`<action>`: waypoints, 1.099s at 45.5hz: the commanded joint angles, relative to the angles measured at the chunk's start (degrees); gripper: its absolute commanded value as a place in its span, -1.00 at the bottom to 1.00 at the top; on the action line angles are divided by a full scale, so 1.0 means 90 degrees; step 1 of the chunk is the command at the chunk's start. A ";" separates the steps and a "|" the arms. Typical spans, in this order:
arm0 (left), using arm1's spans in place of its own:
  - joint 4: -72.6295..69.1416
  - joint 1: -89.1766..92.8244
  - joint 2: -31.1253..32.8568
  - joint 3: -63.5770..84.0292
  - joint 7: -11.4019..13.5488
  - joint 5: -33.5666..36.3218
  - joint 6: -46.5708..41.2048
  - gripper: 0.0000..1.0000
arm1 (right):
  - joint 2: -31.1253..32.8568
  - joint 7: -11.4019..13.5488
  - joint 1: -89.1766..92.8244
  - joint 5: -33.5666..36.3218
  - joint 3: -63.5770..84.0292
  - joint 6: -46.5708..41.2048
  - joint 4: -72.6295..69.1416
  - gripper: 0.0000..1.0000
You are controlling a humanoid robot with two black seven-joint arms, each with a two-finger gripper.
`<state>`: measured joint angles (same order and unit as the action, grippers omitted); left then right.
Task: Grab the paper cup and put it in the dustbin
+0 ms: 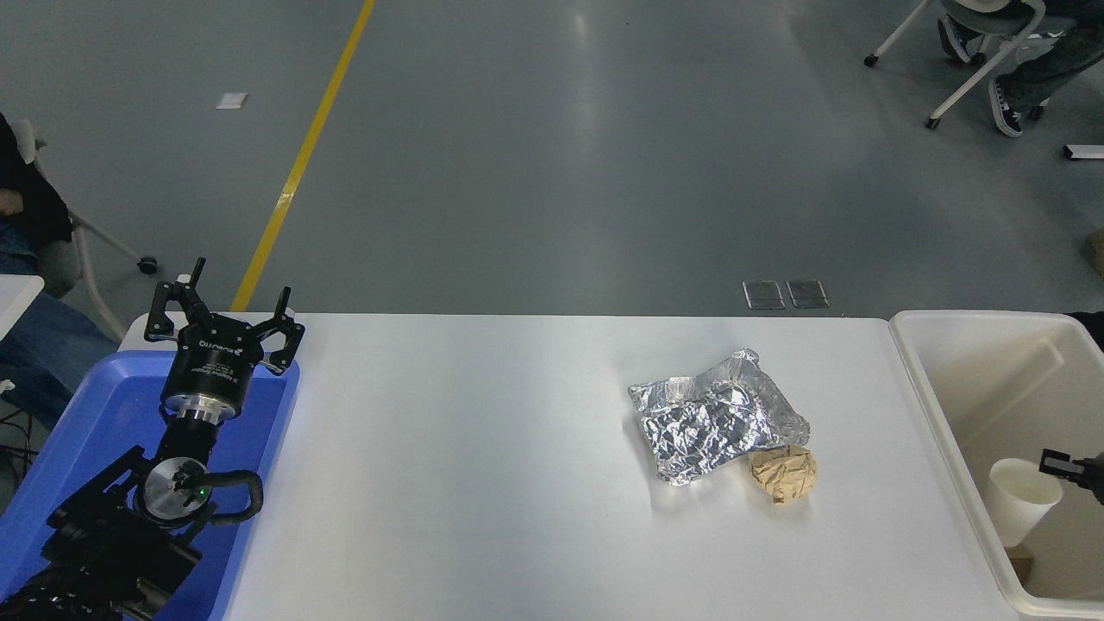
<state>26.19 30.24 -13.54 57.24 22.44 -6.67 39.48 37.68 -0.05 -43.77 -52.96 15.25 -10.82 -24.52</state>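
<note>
The paper cup (1020, 511) is small and cream-white. It sits tilted inside the dustbin (936, 412), the large cream-white tub at the table's right end, near its front left wall. Only a small black tip of my right gripper (1061, 464) shows at the right edge, right beside the cup's rim. Whether it grips the cup is not visible. My left gripper (226, 310) is open and empty, parked over the blue tray.
A crinkled silver foil bag (716, 414) lies on the white table with a crumpled brown paper ball (783, 473) touching its front right corner. A blue tray (95, 414) sits at the left end. A brown scrap (1022, 562) lies in the dustbin.
</note>
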 commanded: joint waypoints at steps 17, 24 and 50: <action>0.0000 -0.0001 0.0000 -0.0002 -0.0023 0.0008 0.0038 1.00 | 0.1469 0.0006 -0.6686 0.1665 0.4164 -0.3590 -0.5829 1.00; 0.0000 -0.0010 0.0000 -0.0002 -0.0013 0.0008 0.0038 1.00 | 0.0659 0.0035 -0.8493 0.2875 0.4936 -0.3798 -0.6717 1.00; 0.0000 -0.0020 0.0000 -0.0002 -0.0003 -0.0011 0.0008 1.00 | -0.0329 0.0455 -1.0781 0.4469 0.5152 -0.3798 -0.8096 1.00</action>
<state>26.19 30.08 -13.54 57.22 22.39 -6.73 39.58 36.22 3.39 -135.17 -16.07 60.66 -44.31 -94.47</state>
